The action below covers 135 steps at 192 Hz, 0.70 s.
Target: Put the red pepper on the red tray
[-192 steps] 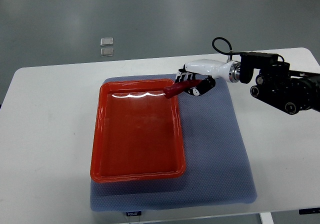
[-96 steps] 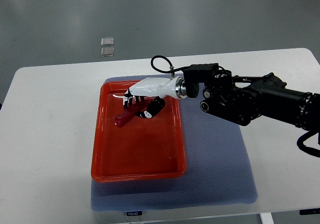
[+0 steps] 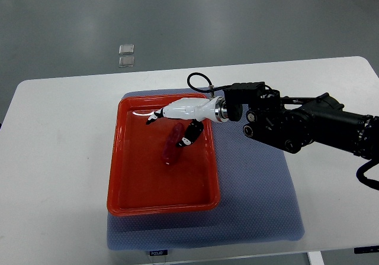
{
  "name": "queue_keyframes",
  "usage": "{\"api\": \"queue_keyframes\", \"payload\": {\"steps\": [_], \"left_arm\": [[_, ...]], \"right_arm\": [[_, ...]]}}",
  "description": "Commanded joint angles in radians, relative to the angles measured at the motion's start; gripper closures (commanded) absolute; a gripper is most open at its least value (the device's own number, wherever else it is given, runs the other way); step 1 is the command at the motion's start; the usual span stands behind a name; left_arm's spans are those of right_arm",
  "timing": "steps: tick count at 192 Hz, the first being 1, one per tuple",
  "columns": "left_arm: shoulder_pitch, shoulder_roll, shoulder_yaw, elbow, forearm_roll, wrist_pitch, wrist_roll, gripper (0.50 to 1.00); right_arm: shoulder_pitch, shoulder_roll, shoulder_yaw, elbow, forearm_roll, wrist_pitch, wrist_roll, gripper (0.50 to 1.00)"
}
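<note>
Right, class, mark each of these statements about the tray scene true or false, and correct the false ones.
1. The red pepper lies inside the red tray. True.
2. The right hand is over the tray. True.
3. The right hand is clamped around the pepper. False: its fingers are spread and hold nothing.
4. The tray sits directly on the bare white table. False: it rests on a blue-grey mat.
5. The left hand is over the tray as well. False: no left arm is in view.
</note>
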Motion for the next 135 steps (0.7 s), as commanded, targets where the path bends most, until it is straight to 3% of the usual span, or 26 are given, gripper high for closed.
{"api": "queue_keyframes", "payload": {"steps": [1,30,78,118,135], "left_arm": [[0.000,0.000,0.001,0.000,0.000,0.000,0.000,0.500],[0.000,0.000,0.001,0.000,0.000,0.000,0.000,0.500],[0.000,0.000,0.001,0.000,0.000,0.000,0.000,0.500],[0.000,0.000,0.001,0.000,0.000,0.000,0.000,0.500],[0.000,0.000,-0.001,0.000,0.000,0.000,0.000,0.500]], "right_arm": [[0.000,-0.006,0.006,0.000,0.030,0.003,0.000,0.605],[-0.002,-0.044,0.066,0.000,0.229,0.014,-0.007,0.603],[-0.038,-0.125,0.151,-0.005,0.639,0.015,-0.079,0.603],[-0.115,-0.162,0.282,-0.052,0.894,0.017,-0.185,0.603],[-0.164,-0.164,0.360,-0.078,1.013,0.067,-0.196,0.603]]}}
